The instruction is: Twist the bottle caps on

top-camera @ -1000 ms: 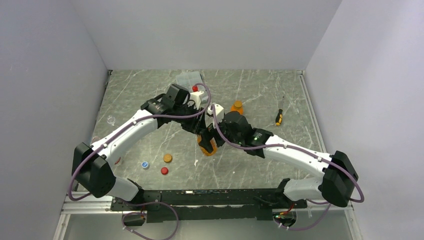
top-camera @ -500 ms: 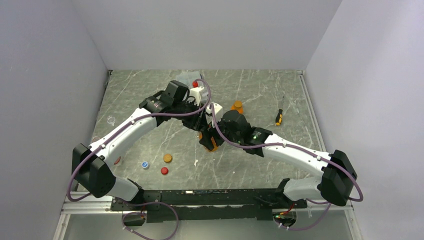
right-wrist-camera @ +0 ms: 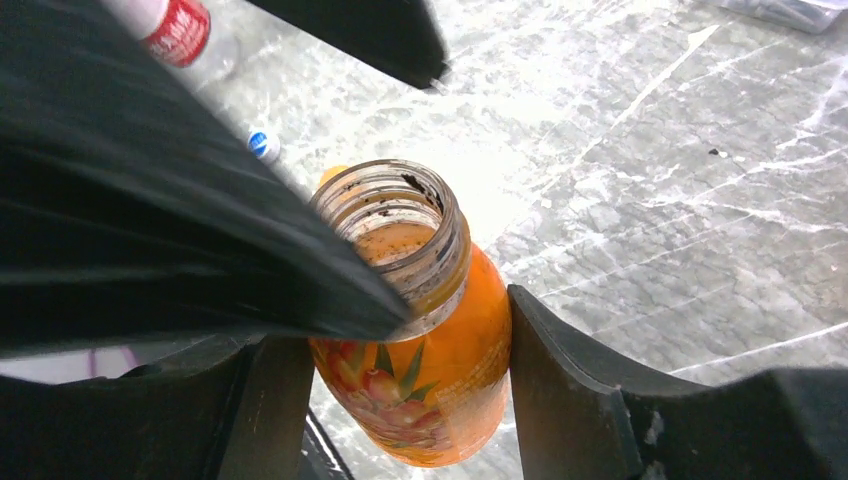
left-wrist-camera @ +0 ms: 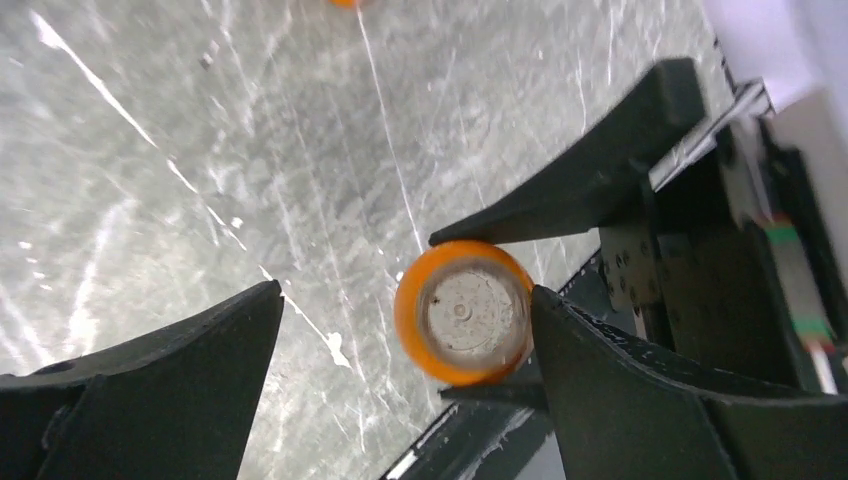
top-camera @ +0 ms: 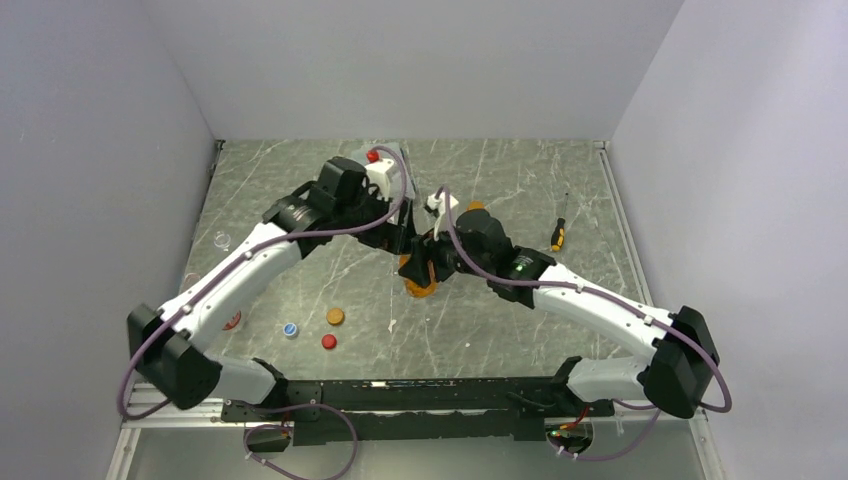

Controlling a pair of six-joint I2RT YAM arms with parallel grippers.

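The squat orange see-through plastic bottle point(right-wrist-camera: 430, 330) was grasped mid-table by the right gripper point(right-wrist-camera: 400, 360), its neck uncapped. The left gripper point(left-wrist-camera: 405, 300) was spread wide and empty. The orange round plastic cap point(top-camera: 335, 316), red cap point(top-camera: 329, 341) and blue-and-white cap point(top-camera: 290, 328) were left loose nearby.

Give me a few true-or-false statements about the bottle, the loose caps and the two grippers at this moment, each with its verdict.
1. The orange bottle between the fingers of the right gripper has no cap on its neck. True.
2. The left gripper is clamped on a cap. False: its fingers stand wide apart and hold nothing.
3. A blue cap, an orange cap and a red cap lie loose on the table. True.
4. The screwdriver lies among those loose caps. False: it lies apart from them, on the right side of the table.
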